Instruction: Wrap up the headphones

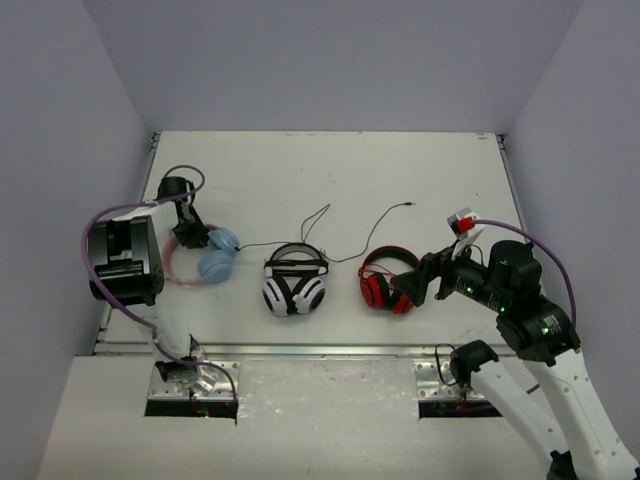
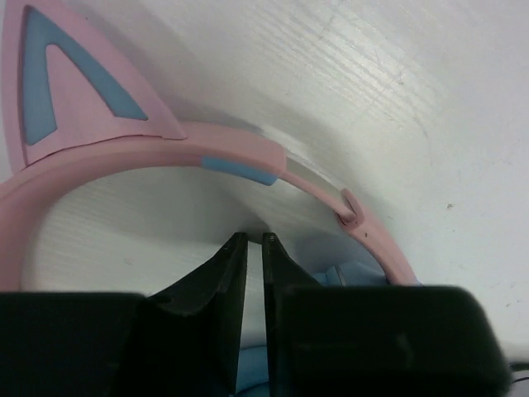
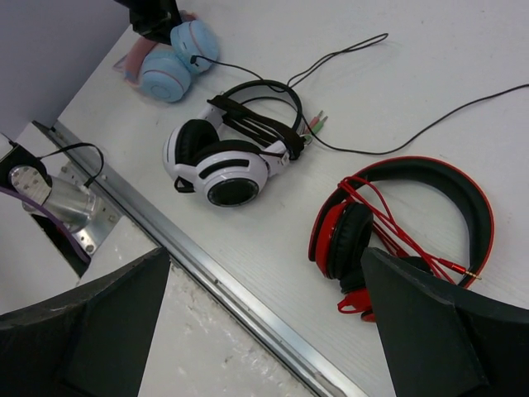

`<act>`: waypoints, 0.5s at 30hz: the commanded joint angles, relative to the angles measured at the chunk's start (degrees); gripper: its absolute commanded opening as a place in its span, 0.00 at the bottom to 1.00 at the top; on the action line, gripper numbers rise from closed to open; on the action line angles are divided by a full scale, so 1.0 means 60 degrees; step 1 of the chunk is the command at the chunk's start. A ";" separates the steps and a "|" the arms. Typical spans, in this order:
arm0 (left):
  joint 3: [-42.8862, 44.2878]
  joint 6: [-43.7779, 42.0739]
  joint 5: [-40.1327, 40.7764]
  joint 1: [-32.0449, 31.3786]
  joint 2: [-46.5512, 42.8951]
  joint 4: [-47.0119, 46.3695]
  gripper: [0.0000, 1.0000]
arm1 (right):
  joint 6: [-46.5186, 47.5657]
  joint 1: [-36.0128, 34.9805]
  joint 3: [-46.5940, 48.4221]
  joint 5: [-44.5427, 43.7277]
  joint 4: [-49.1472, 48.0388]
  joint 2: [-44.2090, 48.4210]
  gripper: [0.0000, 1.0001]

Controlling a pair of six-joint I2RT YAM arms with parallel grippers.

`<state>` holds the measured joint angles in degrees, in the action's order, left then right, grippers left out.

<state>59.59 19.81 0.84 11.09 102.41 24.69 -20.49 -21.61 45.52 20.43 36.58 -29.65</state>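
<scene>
The headphones [image 1: 207, 258], with light blue ear cups and a pink cat-ear headband, lie at the table's left. Their thin black cable [image 1: 258, 244] trails right. My left gripper [image 1: 190, 237] hangs low over them, inside the arc of the headband. In the left wrist view the pink headband [image 2: 124, 153] curves just beyond my left gripper [image 2: 254, 238]. Its jaws stand shut with only a sliver between them, and I see nothing held there. A blue ear cup [image 2: 355, 273] shows behind the fingers. My right gripper [image 3: 264, 273] is open and empty, above the table by the red headphones.
White-and-black headphones [image 1: 294, 283] lie mid-table and red-and-black headphones [image 1: 388, 278] lie to their right, each with its cable bundled up against it. A metal rail [image 3: 207, 273] edges the table's front. Grey walls close in the left, right and back sides.
</scene>
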 commanded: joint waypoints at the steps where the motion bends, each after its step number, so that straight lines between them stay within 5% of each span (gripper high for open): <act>1: 0.0160 0.0389 0.0647 -0.0135 -0.0177 0.0381 0.13 | 0.0251 -0.0251 0.0060 -0.0503 -0.0091 0.0064 0.99; 5: 0.0160 0.0463 0.2494 -0.0106 -0.2194 0.1143 0.64 | 0.0310 -0.0368 0.0104 -0.0679 -0.0017 0.0093 0.99; 8: 0.0745 0.0433 0.3533 0.0230 -0.2769 0.1933 0.84 | 0.0354 -0.0471 -0.0042 -0.0855 -0.0075 0.0239 0.99; 11: 0.0806 0.0114 0.3450 0.0785 -0.3195 0.1704 0.89 | 0.0368 -0.0573 -0.0130 -0.0943 -0.0134 0.0342 0.99; 15: 0.0148 -0.1525 0.0824 0.1183 -0.2861 0.0181 0.91 | 0.0427 -0.0910 -0.0145 -0.1089 -0.0178 0.0473 0.99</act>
<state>63.00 17.89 15.03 16.60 83.13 31.16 -19.29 -25.61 44.93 15.46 37.74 -27.49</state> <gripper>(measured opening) 0.913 0.992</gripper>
